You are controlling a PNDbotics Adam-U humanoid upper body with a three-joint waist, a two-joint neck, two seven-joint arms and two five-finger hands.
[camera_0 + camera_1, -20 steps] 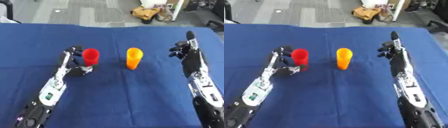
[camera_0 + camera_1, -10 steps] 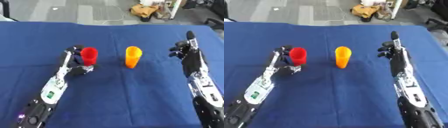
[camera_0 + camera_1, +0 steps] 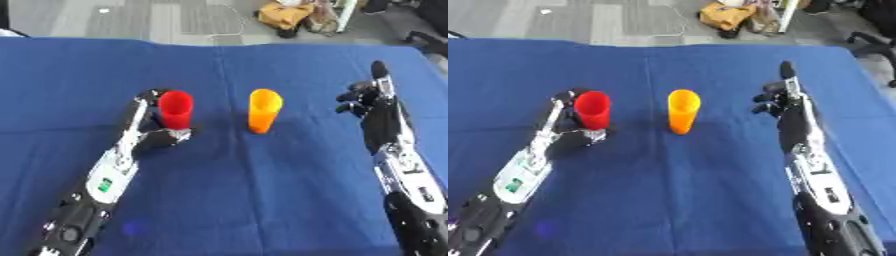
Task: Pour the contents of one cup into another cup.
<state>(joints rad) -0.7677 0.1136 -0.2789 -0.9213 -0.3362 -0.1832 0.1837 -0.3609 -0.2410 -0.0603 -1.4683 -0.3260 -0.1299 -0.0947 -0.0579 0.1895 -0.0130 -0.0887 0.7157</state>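
Observation:
A red cup (image 3: 175, 108) stands upright on the blue table, left of centre. My left hand (image 3: 154, 133) is curled round its lower part, thumb and fingers on either side. An orange cup (image 3: 263, 110) stands upright a short way to the right of the red one, untouched. My right hand (image 3: 371, 96) hovers well to the right of the orange cup, one finger pointing up and the others partly bent, holding nothing. What is inside the cups does not show.
The blue cloth (image 3: 262, 190) covers the whole table. Beyond its far edge lie a grey floor, a yellow bag (image 3: 289, 13) and a chair base (image 3: 429, 40).
The whole picture has shifted slightly, so the camera moved. The left hand stays on the red cup and the right hand holds its place.

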